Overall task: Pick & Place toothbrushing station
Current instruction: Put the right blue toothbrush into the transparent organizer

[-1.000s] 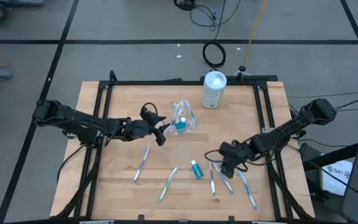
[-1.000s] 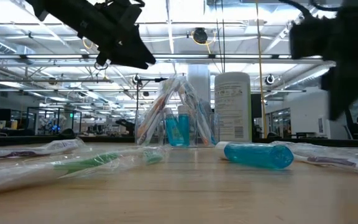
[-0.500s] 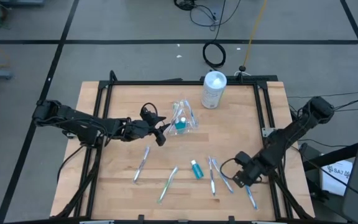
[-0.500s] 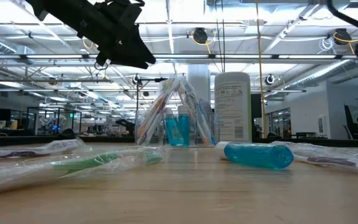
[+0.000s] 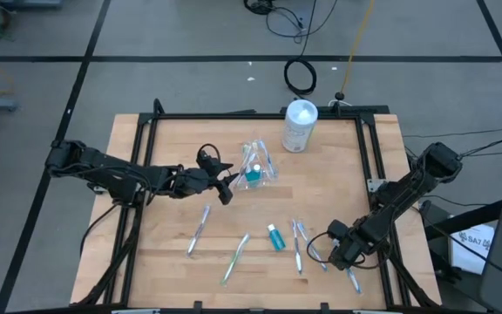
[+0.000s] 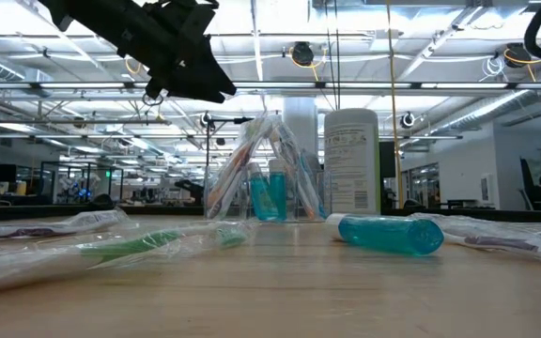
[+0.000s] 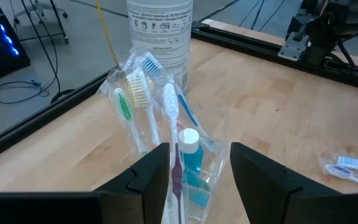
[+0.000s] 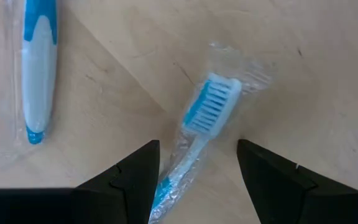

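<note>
Bare table [image 5: 164,157] lies far left; wrapped toothbrushes [image 5: 299,249] crowd the near right, the white canister [image 5: 300,126] blocks the far side.

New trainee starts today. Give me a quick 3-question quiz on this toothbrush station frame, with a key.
1. True or false: the right end effector stands open above a wrapped blue toothbrush.
2. Which item stands upright at the table's far edge? A) a white canister B) a red mug C) a metal bowl
3. Fill in: the left end effector points at a clear ____ holding toothbrushes and a small blue bottle.

Key
1. True; the toothbrush lies between the open fingers, not gripped.
2. A, the white canister.
3. Container, the clear container near the table's middle.
</note>
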`<state>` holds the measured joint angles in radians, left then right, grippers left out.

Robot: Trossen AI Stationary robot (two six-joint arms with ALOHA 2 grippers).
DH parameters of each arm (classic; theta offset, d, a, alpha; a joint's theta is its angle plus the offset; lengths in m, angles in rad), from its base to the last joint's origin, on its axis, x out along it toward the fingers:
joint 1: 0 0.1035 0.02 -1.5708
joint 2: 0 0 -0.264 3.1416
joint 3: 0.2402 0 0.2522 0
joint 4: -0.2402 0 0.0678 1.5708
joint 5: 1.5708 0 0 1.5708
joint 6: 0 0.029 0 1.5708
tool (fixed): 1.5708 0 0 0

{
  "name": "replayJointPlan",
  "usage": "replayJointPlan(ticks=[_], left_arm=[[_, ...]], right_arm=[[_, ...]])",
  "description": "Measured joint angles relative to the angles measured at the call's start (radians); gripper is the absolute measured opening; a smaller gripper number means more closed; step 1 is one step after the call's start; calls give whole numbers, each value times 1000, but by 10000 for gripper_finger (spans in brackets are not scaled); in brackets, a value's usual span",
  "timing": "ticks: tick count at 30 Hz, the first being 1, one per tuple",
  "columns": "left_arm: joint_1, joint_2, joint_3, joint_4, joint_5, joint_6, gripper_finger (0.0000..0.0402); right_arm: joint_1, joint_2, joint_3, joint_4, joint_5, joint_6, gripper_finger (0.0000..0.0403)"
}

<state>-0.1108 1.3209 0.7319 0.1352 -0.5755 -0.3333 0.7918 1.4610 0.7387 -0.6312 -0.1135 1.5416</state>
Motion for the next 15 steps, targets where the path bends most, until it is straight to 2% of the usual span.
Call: replayJointPlan(ticks=[7, 15], left_arm=[[0, 0, 0, 0, 0, -6, 177], [-2, 0, 0, 0, 2, -20, 177]], right_arm=[[0, 13, -2, 18, -10, -55, 207], [-4, 14, -3, -2, 40, -60, 155]])
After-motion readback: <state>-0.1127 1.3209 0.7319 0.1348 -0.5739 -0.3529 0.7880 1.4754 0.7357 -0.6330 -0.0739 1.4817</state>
